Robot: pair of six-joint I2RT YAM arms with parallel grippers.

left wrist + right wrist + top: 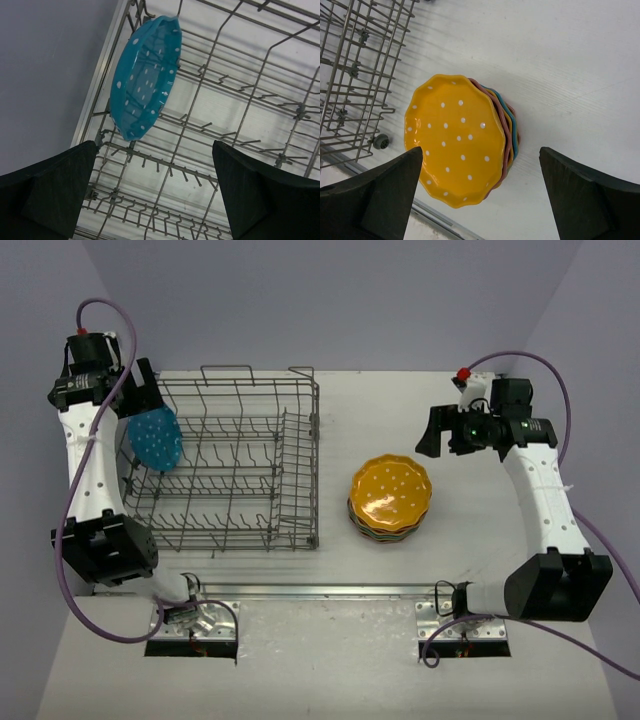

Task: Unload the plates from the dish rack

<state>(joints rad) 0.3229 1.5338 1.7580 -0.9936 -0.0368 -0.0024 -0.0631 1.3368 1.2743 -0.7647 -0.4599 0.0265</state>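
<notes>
A blue dotted plate (pixel 154 439) stands on edge between the tines at the left end of the grey wire dish rack (pixel 300 455); it also shows in the left wrist view (pixel 145 82). My left gripper (pixel 143 390) hovers just above and behind it, open and empty. The rack (pixel 240 100) holds nothing else. A stack of plates with an orange-yellow plate on top (pixel 391 493) lies on the table right of the rack; pink and blue rims show beneath it in the right wrist view (pixel 455 137). My right gripper (pixel 435 432) is open and empty, right of the stack.
Grey walls stand close behind and to both sides. A metal rail (pixel 320 592) runs along the table's near edge by the arm bases. The rack's right wall (pixel 360 75) is next to the plate stack.
</notes>
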